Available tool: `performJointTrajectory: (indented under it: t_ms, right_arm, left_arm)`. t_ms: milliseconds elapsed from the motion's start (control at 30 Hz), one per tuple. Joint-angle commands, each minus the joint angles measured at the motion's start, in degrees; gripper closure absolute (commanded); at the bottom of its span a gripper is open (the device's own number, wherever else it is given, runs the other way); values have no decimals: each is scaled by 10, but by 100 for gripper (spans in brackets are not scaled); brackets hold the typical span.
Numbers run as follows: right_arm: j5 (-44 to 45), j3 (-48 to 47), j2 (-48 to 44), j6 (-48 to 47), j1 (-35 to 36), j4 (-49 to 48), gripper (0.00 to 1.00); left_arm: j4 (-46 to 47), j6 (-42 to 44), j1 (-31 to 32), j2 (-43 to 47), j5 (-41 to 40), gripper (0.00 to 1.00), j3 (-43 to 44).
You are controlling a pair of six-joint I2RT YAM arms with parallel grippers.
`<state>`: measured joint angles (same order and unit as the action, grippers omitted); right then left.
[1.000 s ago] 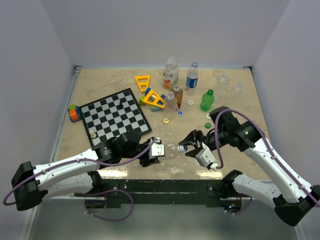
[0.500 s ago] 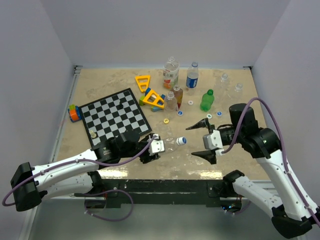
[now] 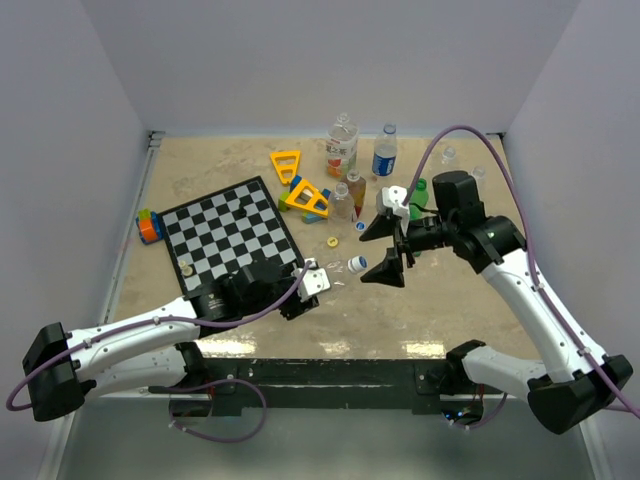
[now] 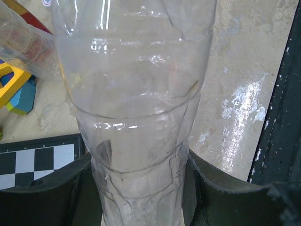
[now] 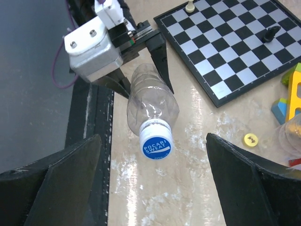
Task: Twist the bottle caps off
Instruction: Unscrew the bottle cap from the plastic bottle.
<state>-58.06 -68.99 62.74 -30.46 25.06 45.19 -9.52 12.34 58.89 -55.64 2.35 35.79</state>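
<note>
The left fingers are pinching a clear bottle low on its body, one dark pad against each side. It sticks out past their tips, lying nearly flat well above the surface. The right fingers are spread wide with nothing in them. From their own view the cap sits in the gap between them, but ahead of the tips and touching neither.

I'd call this the approach to the cap: one arm presents the bottle, the other is lined up but not yet on it. The next move looks like the right fingers coming forward until the cap lies between the pads, closing on its rim, then turning while the left grip stops the bottle rolling.

The bottle is empty, unlabelled and ribbed, thin enough to dent. Its cap is on, blue-topped with white lettering and a white skirt. Beyond the left fingers lies a chessboard.
</note>
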Motion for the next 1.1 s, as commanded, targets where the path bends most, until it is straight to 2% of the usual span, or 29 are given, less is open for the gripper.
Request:
performJointTrajectory:
  t_ms: [0, 200, 333, 567, 733, 933, 1067]
  right_arm:
    - [15, 12, -15, 121, -3, -76, 3]
    - [41, 14, 3, 138, -2, -83, 10]
    - [33, 12, 25, 136, -2, -75, 21]
    - [27, 11, 35, 141, -2, -75, 32]
    - [12, 7, 49, 128, 0, -57, 48]
    - [1, 1, 55, 119, 2, -49, 53]
    - [-11, -4, 57, 99, 3, -36, 67]
  left_arm:
    - [28, -20, -4, 2, -21, 100, 29]
    - [28, -21, -4, 1, -21, 100, 28]
    - [29, -22, -4, 4, -40, 100, 28]
    - [31, -23, -4, 7, -45, 100, 28]
    - [31, -23, -4, 8, -48, 100, 28]
    - [31, -24, -4, 9, -51, 100, 28]
    - [32, -23, -4, 8, -51, 100, 28]
